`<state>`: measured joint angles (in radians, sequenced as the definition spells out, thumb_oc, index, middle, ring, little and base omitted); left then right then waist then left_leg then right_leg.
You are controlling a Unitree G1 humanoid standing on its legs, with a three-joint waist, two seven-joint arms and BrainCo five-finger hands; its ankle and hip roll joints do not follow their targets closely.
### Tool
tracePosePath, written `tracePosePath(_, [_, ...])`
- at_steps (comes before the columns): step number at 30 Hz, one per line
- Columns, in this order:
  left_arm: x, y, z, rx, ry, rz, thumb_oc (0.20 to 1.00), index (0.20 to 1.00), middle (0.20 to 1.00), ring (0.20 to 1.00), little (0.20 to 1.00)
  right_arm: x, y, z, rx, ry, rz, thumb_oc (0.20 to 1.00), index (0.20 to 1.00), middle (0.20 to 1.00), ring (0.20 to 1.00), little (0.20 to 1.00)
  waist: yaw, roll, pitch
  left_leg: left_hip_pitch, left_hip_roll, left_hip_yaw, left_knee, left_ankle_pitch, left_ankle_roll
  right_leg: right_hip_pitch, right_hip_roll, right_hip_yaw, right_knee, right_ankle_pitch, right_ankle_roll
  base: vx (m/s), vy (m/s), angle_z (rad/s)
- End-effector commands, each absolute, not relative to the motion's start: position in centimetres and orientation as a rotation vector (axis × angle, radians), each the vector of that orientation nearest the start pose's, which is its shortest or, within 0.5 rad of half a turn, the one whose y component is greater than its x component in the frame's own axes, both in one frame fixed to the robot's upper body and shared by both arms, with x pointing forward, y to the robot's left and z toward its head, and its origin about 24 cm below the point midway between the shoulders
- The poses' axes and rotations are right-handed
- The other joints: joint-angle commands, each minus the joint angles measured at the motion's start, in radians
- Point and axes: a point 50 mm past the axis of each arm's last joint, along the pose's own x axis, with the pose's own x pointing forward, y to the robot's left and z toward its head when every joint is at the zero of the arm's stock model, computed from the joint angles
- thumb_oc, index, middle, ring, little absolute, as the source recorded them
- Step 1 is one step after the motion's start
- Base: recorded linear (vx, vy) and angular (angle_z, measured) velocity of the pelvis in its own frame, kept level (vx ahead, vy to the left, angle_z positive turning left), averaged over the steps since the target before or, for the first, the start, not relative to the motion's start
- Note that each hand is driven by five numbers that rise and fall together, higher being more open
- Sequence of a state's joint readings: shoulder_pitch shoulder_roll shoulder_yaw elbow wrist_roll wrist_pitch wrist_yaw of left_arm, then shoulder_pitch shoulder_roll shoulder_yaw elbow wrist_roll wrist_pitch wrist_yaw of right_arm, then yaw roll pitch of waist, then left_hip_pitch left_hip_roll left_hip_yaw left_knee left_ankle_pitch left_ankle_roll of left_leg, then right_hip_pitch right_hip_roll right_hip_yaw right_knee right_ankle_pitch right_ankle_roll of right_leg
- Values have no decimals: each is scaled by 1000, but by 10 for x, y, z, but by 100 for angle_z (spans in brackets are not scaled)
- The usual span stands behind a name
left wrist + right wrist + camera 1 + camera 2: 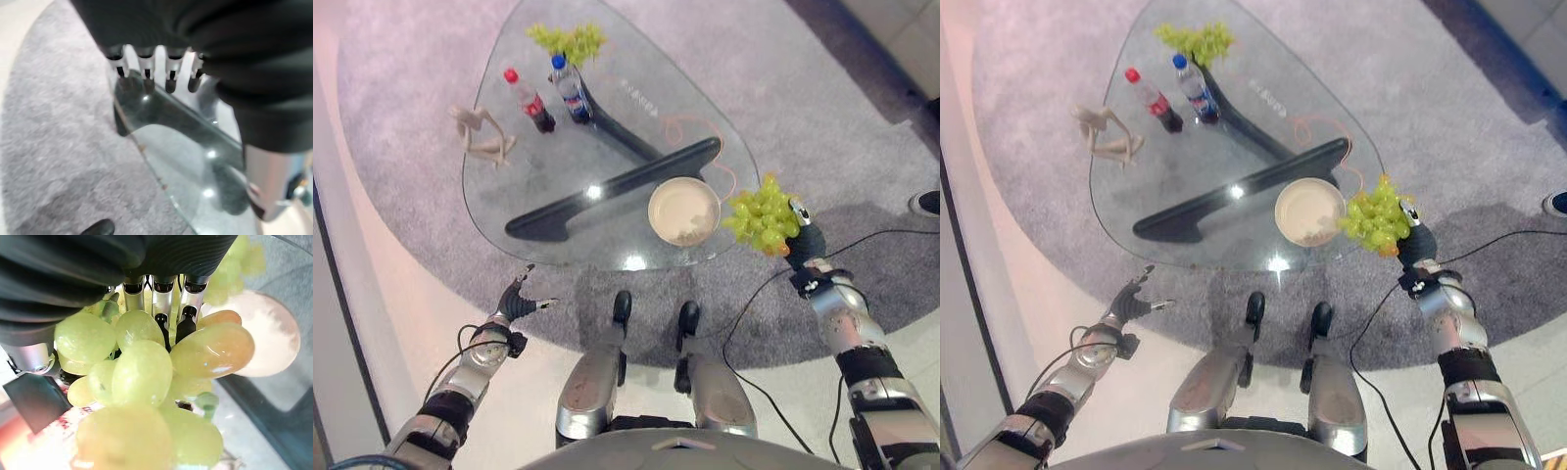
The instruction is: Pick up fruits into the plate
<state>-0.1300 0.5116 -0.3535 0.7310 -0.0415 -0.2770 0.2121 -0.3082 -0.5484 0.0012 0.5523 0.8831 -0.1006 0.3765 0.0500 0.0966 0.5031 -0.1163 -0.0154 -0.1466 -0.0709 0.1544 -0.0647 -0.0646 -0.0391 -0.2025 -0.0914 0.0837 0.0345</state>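
A: Where is the fruit sitting at this moment?

B: The grape bunch (764, 220) is hanging at centre right of the frame, clamped in the right hand (1417, 245). In the right wrist view the fingers (157, 301) are curling over the top of the cluster. The bunch is sitting just beside the plate (683, 210), at the tabletop's (607, 147) right edge, and is not yet over the plate.

A: What could be going wrong from here?

B: Probable fault one: the hand appears to be gripping loose grapes rather than a firm stem. A fast swing toward the plate could be shedding grapes or dropping the whole cluster onto the grey carpet (803, 98).

A: And at the plate itself?

B: Probable fault two: the plate is resting near the glass rim. A low approach could be nudging it, and a release too early would be letting grapes roll off the edge. Glass is also giving poor depth cues.

A: Other items?

B: A second grape bunch (570, 41) is lying at the top of the frame, beside two bottles (548, 90) and a pale figurine (480, 137). Reaching for it later risks toppling the bottles.

A: The other arm?

B: The left hand (517, 302) is hovering at lower left, fingers apart, holding nothing.
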Motion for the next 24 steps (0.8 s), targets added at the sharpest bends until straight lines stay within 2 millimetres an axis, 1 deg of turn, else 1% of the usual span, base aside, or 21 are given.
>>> tracePosePath(1, [246, 242, -42, 551, 283, 37, 1000, 1000, 1000, 1000, 1000, 316, -278, 114, 167, -205, 179, 200, 200, 200, 200, 200, 17, -36, 2, -34, -48, 13, 152, -192, 37, -114, -21, 30, 212, -123, 14, -96, 67, 8])
tracePosePath(4, [248, 240, -42, 544, 278, 37, 1000, 1000, 1000, 1000, 1000, 318, -276, 119, 146, -220, 176, 200, 200, 200, 200, 200, 20, -34, 12, -52, -49, 11, 159, -188, 37, -132, -23, 22, 222, -123, 14, -49, 34, 3])
tracePosePath(7, [250, 236, -41, 527, 274, 32, 1000, 1000, 1000, 1000, 1000, 324, -269, 129, 100, -244, 179, 200, 200, 200, 200, 200, 33, -34, 17, -99, -55, 5, 176, -180, 38, -184, -31, 4, 249, -121, 18, -58, 81, 5])
tracePosePath(15, [251, 229, -43, 504, 274, 26, 1000, 1000, 1000, 1000, 1000, 334, -253, 141, 50, -263, 202, 200, 200, 200, 200, 200, 59, -38, 17, -171, -66, 3, 210, -178, 43, -262, -41, -23, 293, -120, 24, -27, 49, 12])
tracePosePath(18, [251, 229, -43, 497, 274, 25, 1000, 1000, 1000, 1000, 1000, 337, -249, 142, 19, -261, 195, 200, 200, 200, 200, 200, 65, -38, 17, -183, -68, 4, 215, -177, 43, -274, -44, -27, 299, -119, 26, -10, 43, 13])
tracePosePath(20, [252, 227, -43, 494, 273, 23, 1000, 1000, 1000, 1000, 1000, 340, -246, 145, -13, -262, 183, 200, 200, 200, 200, 200, 72, -38, 17, -194, -69, 3, 218, -176, 43, -286, -46, -32, 304, -118, 28, -14, 54, 8])
tracePosePath(21, [254, 224, -42, 489, 269, 16, 1000, 1000, 1000, 1000, 1000, 345, -242, 151, -82, -266, 155, 200, 200, 200, 200, 200, 83, -39, 17, -215, -72, 5, 226, -174, 44, -308, -52, -40, 311, -114, 34, -21, 82, 8])
tracePosePath(24, [256, 221, -40, 483, 261, 10, 1000, 1000, 1000, 1000, 1000, 354, -238, 159, -175, -249, 119, 200, 200, 200, 200, 200, 96, -39, 17, -244, -77, 7, 240, -174, 45, -336, -58, -46, 323, -109, 39, -14, 57, 9])
